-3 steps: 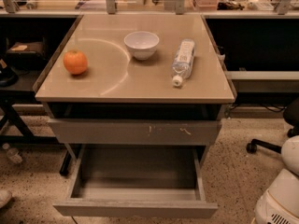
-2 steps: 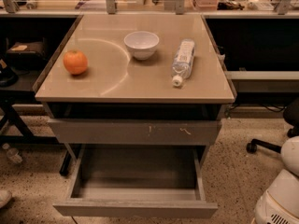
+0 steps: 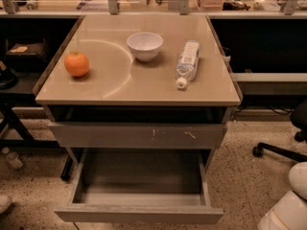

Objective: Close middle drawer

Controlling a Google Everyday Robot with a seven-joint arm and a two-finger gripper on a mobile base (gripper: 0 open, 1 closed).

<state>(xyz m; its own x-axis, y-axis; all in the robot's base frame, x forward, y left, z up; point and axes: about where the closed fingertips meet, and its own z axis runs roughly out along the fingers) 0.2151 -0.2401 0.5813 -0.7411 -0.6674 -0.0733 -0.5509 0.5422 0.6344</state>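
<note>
Task not started, as far as the view shows. The middle drawer [image 3: 139, 213] is pulled out nearly full, grey box interior exposed and empty, with nothing touching it. It sits below the counter's [image 3: 144, 87] front edge, sticking out well past that edge toward the camera, under the scratched drawer front [image 3: 136, 135], which looks pushed in.

Still to do, by my judgement: reach the plain front panel, make contact, and push it straight back under the counter until flush with the front above.

Orientation: the drawer's front panel runs left-right, parallel to the counter's front edge, and that is its long axis. The box opens upward. Travel is front-to-back, so the closing push goes away from the camera. It looks square to the frame, not skewed.

Jaws are out of view, somewhere off frame, so cannot tell if spread or pressed together. Only a white robot body [image 3: 288, 210] shows, in the near right foreground, apart from the drawer.

On the counter: orange [image 3: 76, 63] near the left edge, bowl [image 3: 144, 45] mid-back, water bottle [image 3: 188, 61] lying toward the right edge — none in the way.
</note>
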